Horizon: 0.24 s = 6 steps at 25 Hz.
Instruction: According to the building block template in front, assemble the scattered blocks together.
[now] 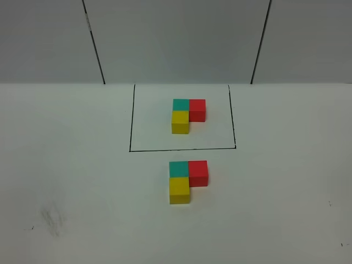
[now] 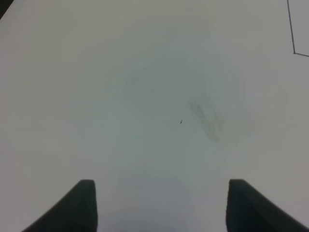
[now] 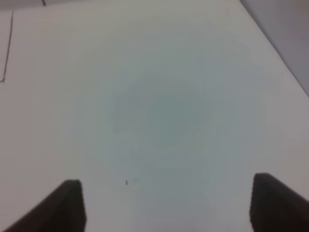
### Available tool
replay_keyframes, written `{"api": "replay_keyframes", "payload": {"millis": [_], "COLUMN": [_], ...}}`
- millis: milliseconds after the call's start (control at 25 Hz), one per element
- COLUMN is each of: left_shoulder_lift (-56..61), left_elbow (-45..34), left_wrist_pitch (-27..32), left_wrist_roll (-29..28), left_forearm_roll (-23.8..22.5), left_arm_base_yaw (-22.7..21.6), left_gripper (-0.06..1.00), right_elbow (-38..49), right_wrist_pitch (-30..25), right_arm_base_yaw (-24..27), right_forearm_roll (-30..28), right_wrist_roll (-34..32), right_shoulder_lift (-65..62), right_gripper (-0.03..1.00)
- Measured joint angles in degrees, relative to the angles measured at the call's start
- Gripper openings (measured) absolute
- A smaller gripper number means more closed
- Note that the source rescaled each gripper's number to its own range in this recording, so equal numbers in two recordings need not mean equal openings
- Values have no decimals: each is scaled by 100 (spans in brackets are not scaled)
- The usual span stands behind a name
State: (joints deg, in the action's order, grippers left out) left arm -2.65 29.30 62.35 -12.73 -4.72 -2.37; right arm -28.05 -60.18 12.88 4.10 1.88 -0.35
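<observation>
**Both grippers spread and empty over bare table; loose cubes sit in an L below the framed trio**

Left wrist view: the left gripper [image 2: 159, 205] has its jaws spread wide, with nothing between the two dark fingertips [image 2: 82, 203]. Under it lies the white table [image 2: 96, 96], marked by a faint grey smudge [image 2: 207, 118] and a tiny dark speck. A corner of the thin black frame line [image 2: 291, 34] shows at the edge of the picture.

Right wrist view: the right gripper [image 3: 166, 205] likewise holds its jaws wide apart, gripping nothing. Only blurred white table lies below it, with a bit of black frame line [image 3: 8, 48] at the picture's edge and a small speck near the fingers.

Exterior high view: neither arm appears. The building block template [image 1: 187, 115] sits inside the black-lined rectangle [image 1: 181, 149] toward the back of the table: teal cube at the corner, red cube touching it on the right, yellow cube touching it in front. Just in front of the rectangle, outside the line, the scattered blocks [image 1: 187, 180] are pressed together in the same L: teal cube [image 1: 178, 168] at the corner, red cube [image 1: 198, 172] against its right side, yellow cube [image 1: 180, 190] against its front. The grey smudge [image 1: 52, 219] lies well off to the left.
</observation>
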Motion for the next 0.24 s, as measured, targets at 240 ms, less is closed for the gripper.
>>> {"api": "replay_keyframes", "payload": {"millis": [240], "left_shoulder_lift": [0], "left_elbow": [0], "left_wrist_pitch": [0], "left_wrist_roll": [0], "left_forearm_roll": [0], "left_arm_base_yaw": [0], "left_gripper": [37], "right_elbow": [0], "right_wrist_pitch": [0], "right_arm_base_yaw": [-515], "right_forearm_roll": [95], "right_wrist_roll": [0], "right_shoulder_lift": [0], "right_gripper": [31]}}
